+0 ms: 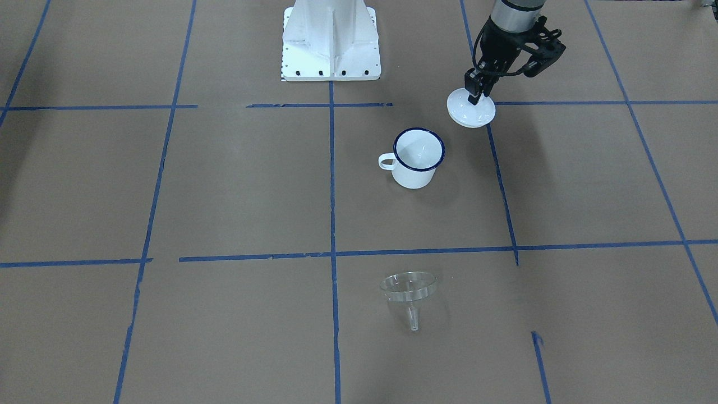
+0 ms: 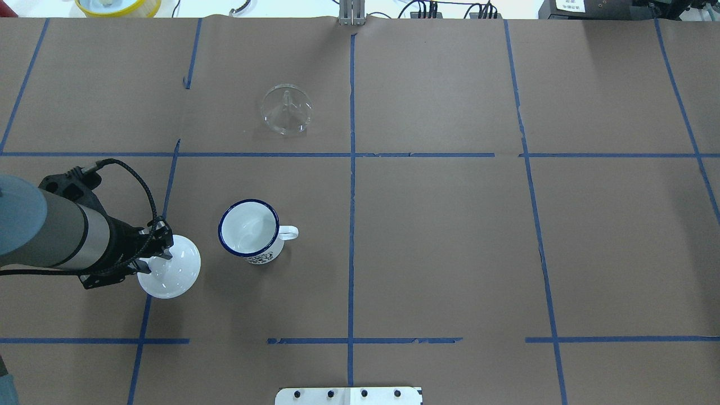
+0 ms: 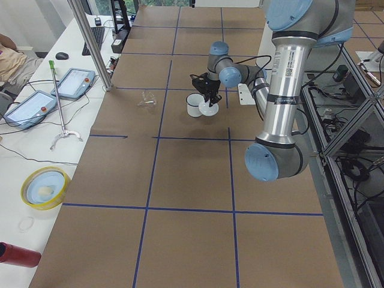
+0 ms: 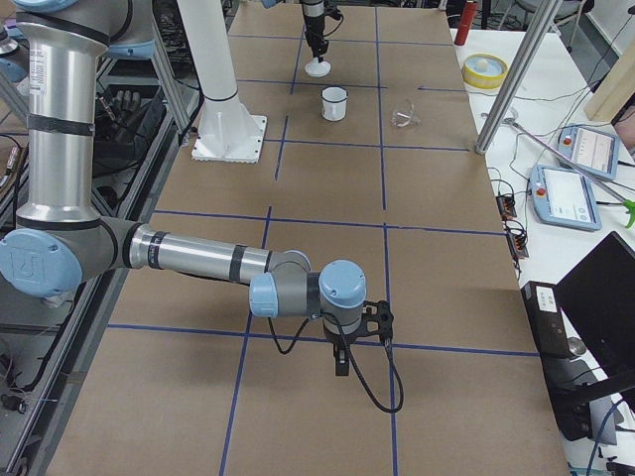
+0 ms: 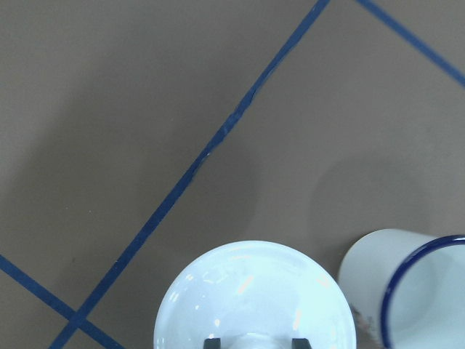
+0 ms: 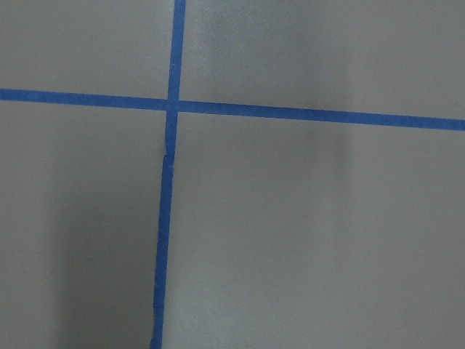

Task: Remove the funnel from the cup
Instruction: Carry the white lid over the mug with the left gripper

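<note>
The clear funnel [image 1: 408, 289] lies by itself on the brown paper, spout toward the operators' side, far from the cup; it also shows in the overhead view [image 2: 286, 108]. The white cup [image 1: 418, 160] with a dark blue rim stands upright and empty [image 2: 250, 230]. My left gripper [image 1: 475, 95] is shut on the knob of a round white lid [image 1: 468, 115], beside the cup on the side opposite its handle; the left wrist view shows the lid [image 5: 254, 298] and the cup's edge [image 5: 407, 291]. My right gripper [image 4: 342, 362] points down over bare paper far from both; it is empty, but whether it is open or shut cannot be told.
The white robot base [image 1: 331, 42] stands behind the cup. Blue tape lines cross the paper. A yellow bowl [image 3: 43, 187], tablets and a metal pole [image 3: 90, 42] stand on the side bench beyond the table's far edge.
</note>
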Available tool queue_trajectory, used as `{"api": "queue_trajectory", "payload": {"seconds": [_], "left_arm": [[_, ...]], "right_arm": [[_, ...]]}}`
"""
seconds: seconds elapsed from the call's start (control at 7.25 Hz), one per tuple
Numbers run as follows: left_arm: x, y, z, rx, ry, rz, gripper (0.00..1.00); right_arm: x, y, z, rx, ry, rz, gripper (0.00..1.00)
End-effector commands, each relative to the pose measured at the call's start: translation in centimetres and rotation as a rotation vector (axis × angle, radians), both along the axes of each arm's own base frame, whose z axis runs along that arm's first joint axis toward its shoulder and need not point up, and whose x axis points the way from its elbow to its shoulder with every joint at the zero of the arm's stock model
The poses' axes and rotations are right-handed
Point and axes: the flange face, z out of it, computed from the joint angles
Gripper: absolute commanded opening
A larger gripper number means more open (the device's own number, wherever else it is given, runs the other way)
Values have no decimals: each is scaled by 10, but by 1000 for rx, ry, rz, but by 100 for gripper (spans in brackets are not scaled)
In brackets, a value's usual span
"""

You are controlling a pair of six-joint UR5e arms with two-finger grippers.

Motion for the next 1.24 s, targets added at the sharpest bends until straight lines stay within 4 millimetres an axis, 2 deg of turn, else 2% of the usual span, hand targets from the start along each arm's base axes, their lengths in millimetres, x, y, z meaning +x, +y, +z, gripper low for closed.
{"api": "queue_trajectory", "payload": {"seconds": [0.0, 0.28, 0.41, 0.83, 1.1], "left_arm": [[33, -21, -44, -27, -5, 22, 0], [89, -53, -54, -52, -33, 36, 0], [96, -56, -52, -53, -43, 37, 0], [100, -60, -48, -33, -58, 51, 0], [110, -66, -52, -28, -50, 51, 0]], "right_arm": [[0, 0, 0, 0, 0, 0, 100], [0, 0, -1, 1, 0, 0, 100], [0, 0, 0, 0, 0, 0, 100], [0, 0, 0, 0, 1, 0, 100], [0, 0, -1, 1, 1, 0, 100]]}}
